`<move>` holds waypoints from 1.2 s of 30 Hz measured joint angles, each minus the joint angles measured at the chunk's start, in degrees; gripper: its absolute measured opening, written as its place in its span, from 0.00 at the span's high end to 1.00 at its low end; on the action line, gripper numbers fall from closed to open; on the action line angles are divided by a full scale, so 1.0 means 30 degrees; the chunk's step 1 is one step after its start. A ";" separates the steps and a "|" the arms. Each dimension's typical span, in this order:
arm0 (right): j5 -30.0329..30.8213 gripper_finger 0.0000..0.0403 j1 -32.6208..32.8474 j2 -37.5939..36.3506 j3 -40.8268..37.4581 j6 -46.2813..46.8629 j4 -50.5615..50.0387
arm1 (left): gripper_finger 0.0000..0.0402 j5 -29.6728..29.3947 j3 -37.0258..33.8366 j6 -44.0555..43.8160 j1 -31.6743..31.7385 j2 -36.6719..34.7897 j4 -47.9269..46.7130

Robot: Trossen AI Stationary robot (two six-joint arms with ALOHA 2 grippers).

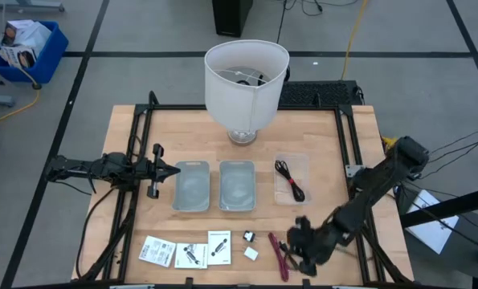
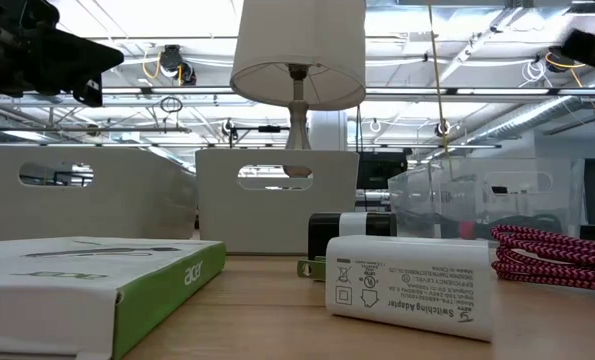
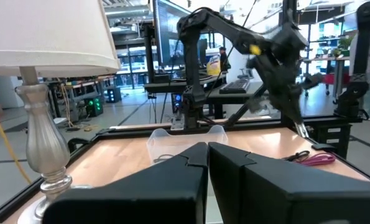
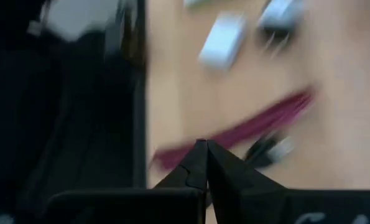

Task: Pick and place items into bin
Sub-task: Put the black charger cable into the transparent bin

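Clear bin (image 1: 291, 178) holds a black cable (image 1: 288, 178); grey bins (image 1: 214, 185) seemingly bare.

Robotics lab: workbenches, monitors (image 3: 172, 31).

- Right arm reaches from the table's right edge down toward the front edge, elbow bent, forearm angled low.
- Right gripper (image 1: 303, 241) sits at the end of that reach, close above the tabletop; right wrist view shows its fingers (image 4: 200, 165) pressed together, tips meeting.
- Left arm lies stretched out level at the left side.
- Left gripper (image 1: 165, 170) points inward, fingers (image 3: 200, 163) closed tip to tip.
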 joint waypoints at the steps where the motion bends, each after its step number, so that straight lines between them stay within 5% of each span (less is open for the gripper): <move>1: -0.0536 1.00 0.0158 0.0465 0.0000 0.0702 0.0157 | 0.95 0.0001 0.0000 0.0110 0.0000 0.0000 0.0000; 7: -0.0663 0.93 0.0290 0.1791 -0.0007 0.4762 0.0103 | 0.95 0.0001 0.0000 0.0317 0.0000 0.0000 0.0000; 19: 0.0479 0.52 -0.0242 0.1769 -0.0007 0.6964 -0.1809 | 0.95 -0.0909 0.0000 0.0878 -0.0002 0.0000 0.0000; 36: -0.1112 0.59 -0.0147 0.4648 0.0165 0.7494 -0.0813 | 0.95 -0.0953 0.0000 0.0682 -0.0005 0.0000 -0.0010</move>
